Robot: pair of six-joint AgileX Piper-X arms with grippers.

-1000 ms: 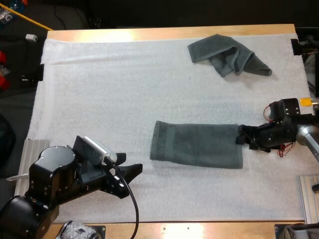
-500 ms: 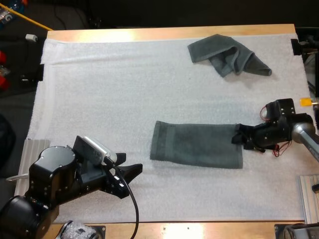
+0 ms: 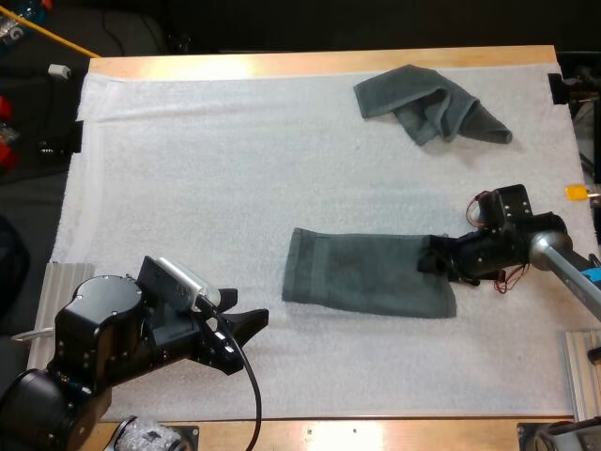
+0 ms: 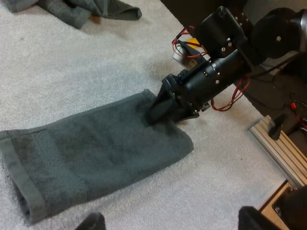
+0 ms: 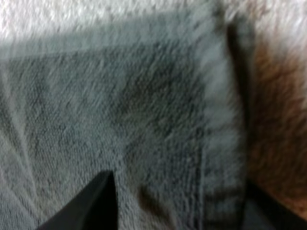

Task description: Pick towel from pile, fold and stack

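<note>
Two towels on the mat (image 3: 188, 188): crumpled towel (image 3: 427, 101) at far edge, flat towel (image 3: 366, 272) centre-right. Right gripper (image 3: 432, 263) sits further left than a second ago, over flat towel's right edge, fingers apart. Left gripper (image 3: 246, 338) front-left, fingers spread, bare mat around it

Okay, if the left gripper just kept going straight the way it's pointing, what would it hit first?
Probably the flat towel: the left gripper points over the end nearest it, towards the right end. Its height above the mat is unclear.
</note>
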